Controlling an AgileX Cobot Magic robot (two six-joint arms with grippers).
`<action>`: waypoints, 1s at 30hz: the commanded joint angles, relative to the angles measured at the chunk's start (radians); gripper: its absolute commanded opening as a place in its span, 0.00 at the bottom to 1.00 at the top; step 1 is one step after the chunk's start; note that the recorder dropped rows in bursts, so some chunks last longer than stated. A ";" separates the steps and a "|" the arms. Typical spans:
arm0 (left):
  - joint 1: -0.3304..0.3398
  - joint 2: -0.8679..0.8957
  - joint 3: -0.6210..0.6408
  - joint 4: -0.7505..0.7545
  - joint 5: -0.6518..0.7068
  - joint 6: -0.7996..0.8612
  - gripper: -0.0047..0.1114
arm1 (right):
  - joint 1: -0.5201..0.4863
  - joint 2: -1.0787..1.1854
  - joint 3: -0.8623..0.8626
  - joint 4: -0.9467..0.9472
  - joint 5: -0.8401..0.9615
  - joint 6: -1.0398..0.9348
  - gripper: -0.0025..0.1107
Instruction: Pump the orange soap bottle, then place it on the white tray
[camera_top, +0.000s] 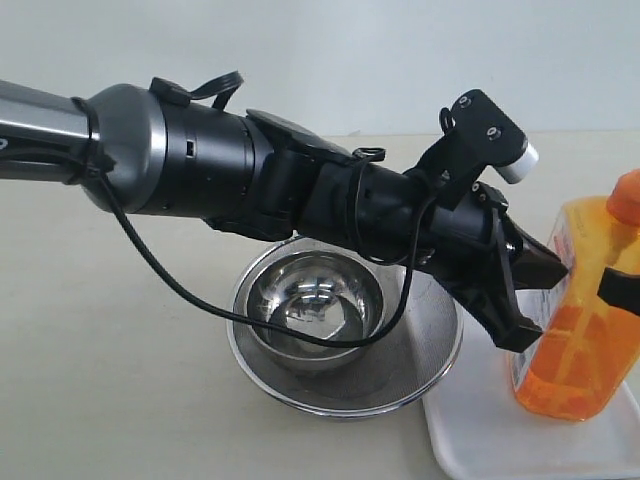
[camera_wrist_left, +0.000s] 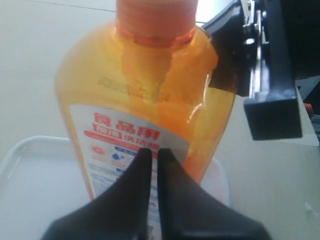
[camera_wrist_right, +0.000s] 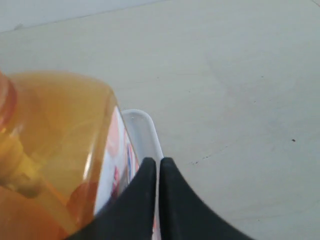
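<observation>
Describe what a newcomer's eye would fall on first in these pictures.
The tall orange soap bottle stands out at the right, at the white tray. The black left arm stretches across, its shut left gripper pointing at the bottle's label. Beneath it a shiny steel bowl sits inside a mesh strainer.

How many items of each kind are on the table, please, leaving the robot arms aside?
orange soap bottle: 1
white tray: 1
steel bowl: 1
mesh strainer: 1
Total: 4
</observation>
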 joint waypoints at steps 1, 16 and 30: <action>-0.014 -0.006 -0.003 -0.001 0.026 -0.015 0.08 | -0.001 0.025 -0.009 -0.050 -0.060 -0.006 0.02; -0.042 -0.010 -0.003 0.035 -0.023 -0.042 0.08 | -0.001 0.045 -0.009 -0.054 -0.048 -0.006 0.02; -0.042 -0.216 0.083 0.329 -0.198 -0.321 0.08 | -0.001 -0.285 -0.009 0.367 0.067 -0.512 0.02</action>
